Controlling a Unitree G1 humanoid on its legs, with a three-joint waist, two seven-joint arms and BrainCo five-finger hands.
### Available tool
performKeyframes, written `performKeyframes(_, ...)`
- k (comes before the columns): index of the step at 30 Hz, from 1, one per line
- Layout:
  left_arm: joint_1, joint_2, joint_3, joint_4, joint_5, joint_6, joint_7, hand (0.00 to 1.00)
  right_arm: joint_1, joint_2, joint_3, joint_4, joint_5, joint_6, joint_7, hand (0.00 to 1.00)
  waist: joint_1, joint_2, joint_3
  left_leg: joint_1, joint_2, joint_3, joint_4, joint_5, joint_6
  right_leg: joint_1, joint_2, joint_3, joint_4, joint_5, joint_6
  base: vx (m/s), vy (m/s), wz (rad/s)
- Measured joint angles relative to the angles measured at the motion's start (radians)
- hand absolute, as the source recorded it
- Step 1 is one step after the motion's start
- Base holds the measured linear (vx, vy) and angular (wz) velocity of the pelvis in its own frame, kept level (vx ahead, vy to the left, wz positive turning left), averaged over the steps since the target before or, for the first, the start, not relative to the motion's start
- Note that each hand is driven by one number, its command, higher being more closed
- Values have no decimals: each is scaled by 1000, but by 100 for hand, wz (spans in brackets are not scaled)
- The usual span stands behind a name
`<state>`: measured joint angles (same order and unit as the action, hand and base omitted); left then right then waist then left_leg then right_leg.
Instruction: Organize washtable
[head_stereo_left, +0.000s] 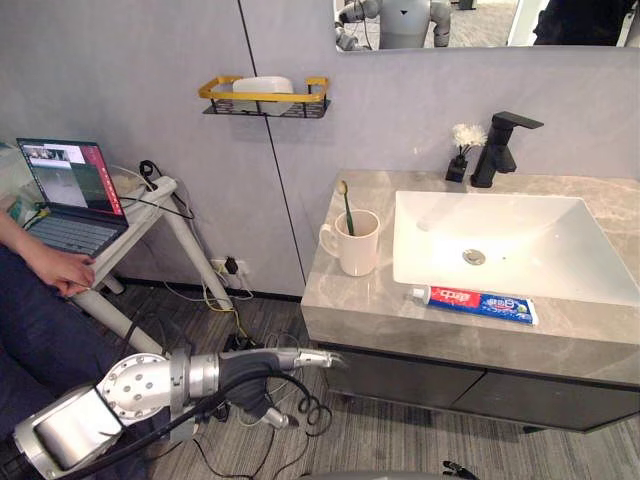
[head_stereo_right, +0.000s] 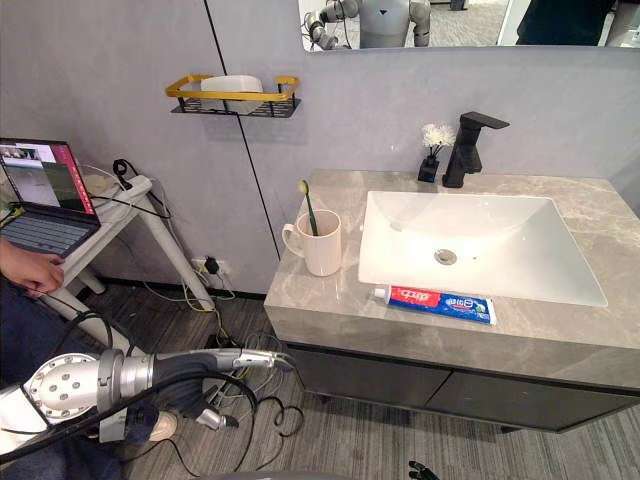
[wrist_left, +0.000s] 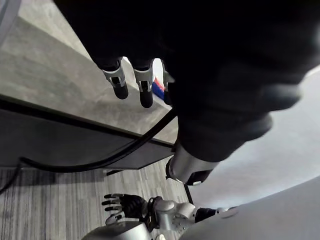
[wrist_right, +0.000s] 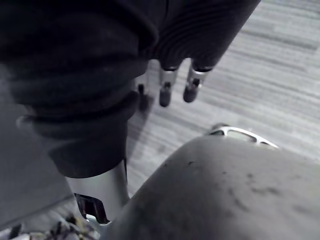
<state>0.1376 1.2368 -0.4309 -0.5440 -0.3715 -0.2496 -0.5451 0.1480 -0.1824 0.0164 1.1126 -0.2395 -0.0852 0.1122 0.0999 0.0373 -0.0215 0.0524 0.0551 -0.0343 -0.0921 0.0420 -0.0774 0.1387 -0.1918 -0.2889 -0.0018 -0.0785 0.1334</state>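
The left hand (head_stereo_left: 303, 357) hung low beside the front left corner of the stone counter (head_stereo_left: 340, 300), its fingers (wrist_left: 120, 84) nearly straight and slightly apart, holding nothing and touching nothing. The right hand (wrist_right: 192, 84) hung over the grey floor with its fingers relaxed and loosely extended, also empty. On the counter, a white cup (head_stereo_left: 355, 245) stood upright just left of the sink (head_stereo_left: 520, 225), with a toothbrush (head_stereo_left: 346, 205) standing in it, head up and leaning slightly left. A toothpaste tube (head_stereo_left: 475, 302) lay flat on the counter along the sink's front edge, its cap pointing towards the cup. The basin held nothing but its drain. Behind it stood a black faucet (head_stereo_left: 500, 148) and, just beside that, a small dark vase with a white flower (head_stereo_left: 462, 150). A yellow-rimmed wire shelf (head_stereo_left: 305, 100) on the wall held a white dish (head_stereo_left: 262, 86). To the far left, a person's hand (head_stereo_left: 65, 272) rested by an open laptop (head_stereo_left: 70, 195).
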Motion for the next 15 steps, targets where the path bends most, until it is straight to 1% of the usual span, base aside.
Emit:
performKeyframes(1,6,0,-27,6,58,-13,2,0,-4,-5,22,0,-7,-4,1,0,1,0,0,-4,0,2,0,0,0,-2,0,-2,0,0,0,13,-9,4)
performKeyframes(2,13,0,-37,10,95,-22,10,0,-6,-6,30,0,-8,-5,2,0,1,0,0,-4,0,2,0,0,0,-2,0,-3,0,0,0,4,-11,4)
performKeyframes(4,21,-1,-75,39,240,-52,48,0,-9,-13,55,0,-8,-7,1,0,-1,2,1,-4,0,1,0,0,0,-1,0,-3,0,-1,-1,0,0,0)
performKeyframes(5,21,-9,-93,85,337,-68,70,0,-14,-18,68,0,-8,-9,2,0,-2,5,3,-4,0,-1,0,0,0,-1,0,-5,1,-2,-3,0,0,0)
performKeyframes(6,20,-14,-95,100,391,-73,85,0,-14,-20,74,0,-8,-9,2,0,-3,6,4,-4,0,-2,0,0,0,-1,0,-5,2,-2,-3,-32,-15,4)
performKeyframes(7,17,-19,-99,128,504,-87,117,0,-16,-23,81,0,-8,-8,1,0,-4,10,5,-3,0,-6,0,0,0,0,0,-6,3,-4,-3,-35,-16,3)
performKeyframes(9,10,-24,-103,168,624,-104,153,0,-16,-24,81,0,-8,-8,1,0,-4,12,5,-2,0,-10,0,0,0,-1,0,-6,7,-6,-2,-17,-8,1)
performKeyframes(10,1,-34,-106,194,715,-116,184,0,-16,-24,81,0,-8,-6,0,0,-4,14,5,-2,0,-12,0,0,0,-1,0,-6,9,-7,-3,-31,-15,1)
performKeyframes(12,-9,-52,-105,228,786,-127,217,0,-16,-25,81,0,-8,-5,0,0,-5,17,7,-1,0,-12,0,0,0,-3,0,-6,9,-8,-3,-36,-16,-1)
performKeyframes(13,-11,-58,-105,251,828,-132,239,0,-19,-25,81,-2,-10,-4,0,0,-7,12,9,5,0,-10,0,0,0,-2,0,-4,8,-8,-3,-19,-11,-6)
performKeyframes(14,-15,-58,-104,263,846,-135,248,0,-22,-25,81,-1,-14,-2,0,0,-6,12,16,11,0,-8,0,0,0,3,0,-2,8,-8,-4,-24,-11,-10)
performKeyframes(15,-31,-58,-104,290,882,-141,260,0,-25,-24,81,-2,-32,-2,0,0,-6,21,26,18,0,-4,0,0,0,7,0,2,8,-9,-4,-28,-10,-12)
